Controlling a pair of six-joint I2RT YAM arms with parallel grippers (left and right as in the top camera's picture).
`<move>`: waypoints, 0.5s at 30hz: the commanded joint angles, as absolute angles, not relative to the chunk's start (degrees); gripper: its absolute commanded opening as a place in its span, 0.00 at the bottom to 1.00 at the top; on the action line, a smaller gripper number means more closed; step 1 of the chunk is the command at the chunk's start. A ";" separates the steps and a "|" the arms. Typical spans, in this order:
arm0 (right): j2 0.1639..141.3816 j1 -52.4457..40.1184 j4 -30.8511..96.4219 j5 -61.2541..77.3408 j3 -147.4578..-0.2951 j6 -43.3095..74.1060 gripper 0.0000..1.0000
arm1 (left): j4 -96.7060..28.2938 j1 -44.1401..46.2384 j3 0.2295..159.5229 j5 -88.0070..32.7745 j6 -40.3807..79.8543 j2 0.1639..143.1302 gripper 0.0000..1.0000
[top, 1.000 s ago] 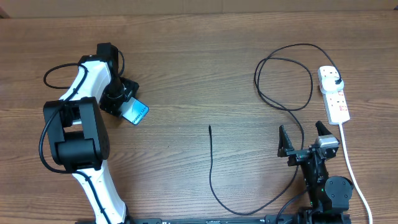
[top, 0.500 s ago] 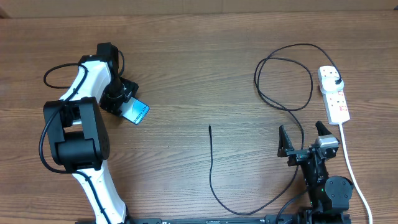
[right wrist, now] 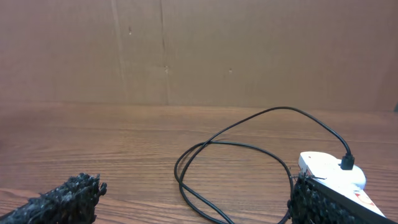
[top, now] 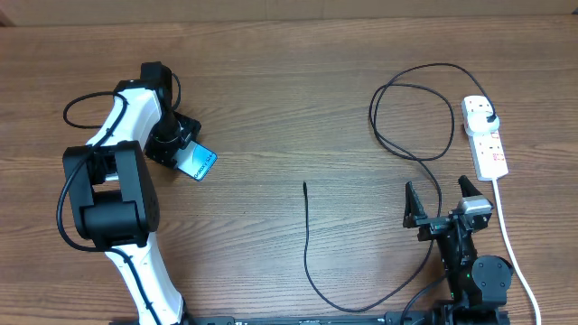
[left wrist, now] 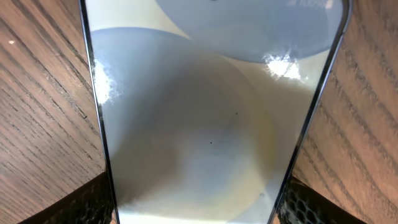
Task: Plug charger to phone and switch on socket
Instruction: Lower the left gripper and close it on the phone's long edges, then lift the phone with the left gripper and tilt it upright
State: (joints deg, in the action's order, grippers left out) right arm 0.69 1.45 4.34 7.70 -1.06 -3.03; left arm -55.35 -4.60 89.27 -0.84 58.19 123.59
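phone (top: 197, 162): left part of the worktop (top: 271, 90), about midway between far and near edges; screen lit pale blue, set at a slant to the worktop edges. In the left wrist view the phone (left wrist: 205, 124) fills the frame, glass up, glare patches on it.
left gripper (top: 173, 143): at the phone's far-left end, clenched across the phone's width. In the left wrist view one black pad (left wrist: 81, 205) sits against each long edge.
phone port: not visible in any view.
charger (top: 307, 244): thin black cable lying on the right half of the worktop, well apart from the phone.
connector tip (top: 305, 185): free, near the middle of the worktop, pointing toward the far edge; nothing touches it.
cable run: from the tip toward the near edge, curves right, passes by the right gripper, then makes a wide loop (top: 415, 108) before the plug.
plug (top: 489, 118): black, seated in the far end of the socket.
socket (top: 488, 144): white strip near the right edge, long axis far-to-near; red marks on top; switch position too small to tell.
white cord (top: 510, 244): leaves the socket's near end, runs to the near edge.
right gripper (top: 438, 194): near-right of the worktop, jaws released and spread wide, grasping nothing. Socket (right wrist: 329, 171) and cable loop (right wrist: 236, 149) lie ahead in the right wrist view.
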 commanded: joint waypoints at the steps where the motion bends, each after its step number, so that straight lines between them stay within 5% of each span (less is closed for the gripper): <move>1: 0.16 1.19 4.14 8.19 -0.45 -3.07 1.00 | -55.05 -4.86 86.98 -2.46 58.70 126.43 0.04; 15: 0.16 1.19 4.14 8.19 -0.45 -3.07 1.00 | -59.59 -4.86 94.21 -4.51 55.53 126.41 0.04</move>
